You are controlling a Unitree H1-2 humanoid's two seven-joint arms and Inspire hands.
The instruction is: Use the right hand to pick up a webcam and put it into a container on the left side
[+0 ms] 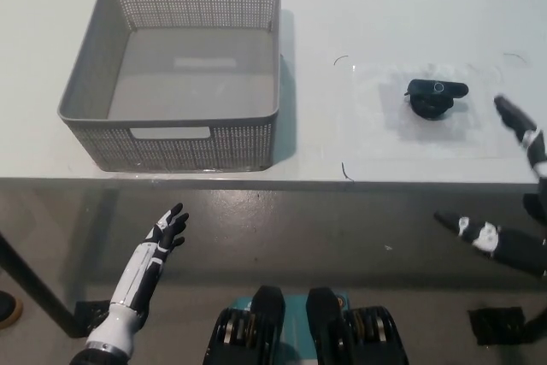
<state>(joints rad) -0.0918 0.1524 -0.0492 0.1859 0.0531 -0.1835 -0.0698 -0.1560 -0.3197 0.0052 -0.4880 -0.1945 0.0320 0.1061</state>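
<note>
A small black webcam [437,97] lies on a clear plastic sheet [427,121] at the right of the white table. My black right hand [513,203] is at the picture's right edge, open, fingers spread. One fingertip reaches over the table edge to the right of the webcam without touching it. A grey perforated basket [102,96] stands empty on the left of the table. My white left hand [158,245] rests open below the table's front edge at the lower left.
The table's front edge [256,181] runs across the middle of the picture, with floor below it. A dark table leg [34,292] stands at the lower left.
</note>
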